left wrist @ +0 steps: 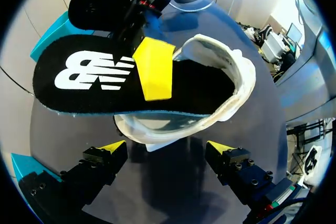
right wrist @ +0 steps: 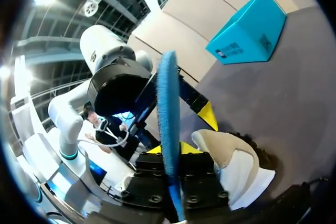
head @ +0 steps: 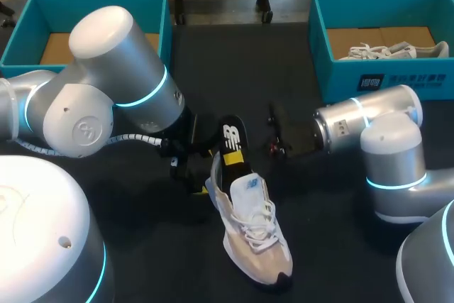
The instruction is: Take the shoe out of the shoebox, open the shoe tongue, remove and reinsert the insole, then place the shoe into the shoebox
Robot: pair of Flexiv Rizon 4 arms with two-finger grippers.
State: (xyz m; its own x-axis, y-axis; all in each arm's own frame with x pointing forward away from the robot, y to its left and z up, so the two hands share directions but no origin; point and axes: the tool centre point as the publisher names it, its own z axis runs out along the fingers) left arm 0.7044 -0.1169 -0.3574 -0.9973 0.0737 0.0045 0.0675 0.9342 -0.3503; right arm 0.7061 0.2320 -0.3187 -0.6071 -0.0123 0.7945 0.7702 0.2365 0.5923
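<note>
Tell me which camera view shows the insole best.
The left wrist view: the insole lies face-on, its black top and white logo plain, one end in the shoe. The head view shows it small, sticking out of the shoe. The right wrist view shows only its blue edge, clamped in the right gripper.

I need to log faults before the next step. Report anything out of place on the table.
Only the black foam insole: it juts out of the beige-and-white sneaker, free end raised off the table, pinched in the right gripper. That fits the task; nothing looks damaged.
</note>
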